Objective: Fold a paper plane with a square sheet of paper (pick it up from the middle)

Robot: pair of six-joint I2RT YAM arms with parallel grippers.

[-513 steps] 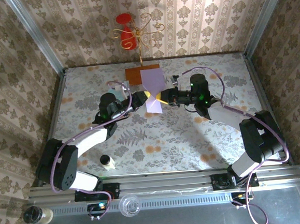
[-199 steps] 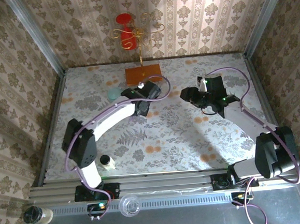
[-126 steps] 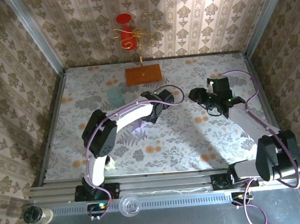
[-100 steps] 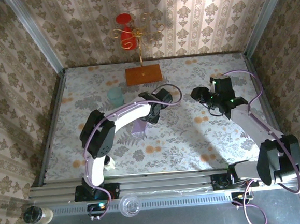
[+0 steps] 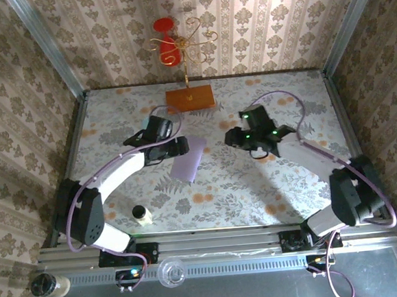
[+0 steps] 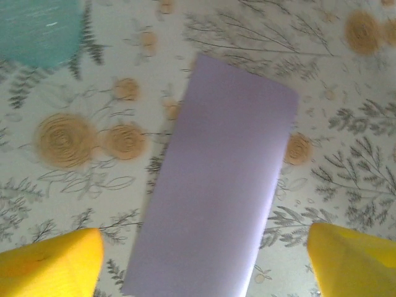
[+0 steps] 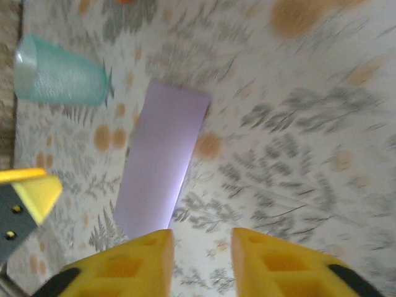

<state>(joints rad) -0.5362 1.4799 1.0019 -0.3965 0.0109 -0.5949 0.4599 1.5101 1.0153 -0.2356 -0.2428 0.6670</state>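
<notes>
The lilac paper sheet (image 6: 216,185), here a long narrow rectangle that looks folded in half, lies flat near the middle of the floral counter (image 5: 270,184). It is beneath the left claw (image 6: 203,247), whose yellow fingers (image 6: 55,266) stand spread wide to either side of its near end, gripping nothing. The right claw (image 7: 202,253) hovers apart from the sheet with only a narrow gap between its pads, also empty. The paper is probably featherlight, limp, easily creased and prone to skid on the patterned surface. Lying flush, it offers no raised edge, so a gentle pinch at the middle of a long side seems the best hold. A teal cup (image 7: 59,79) stands just beyond it. No writing or label can be read anywhere.
</notes>
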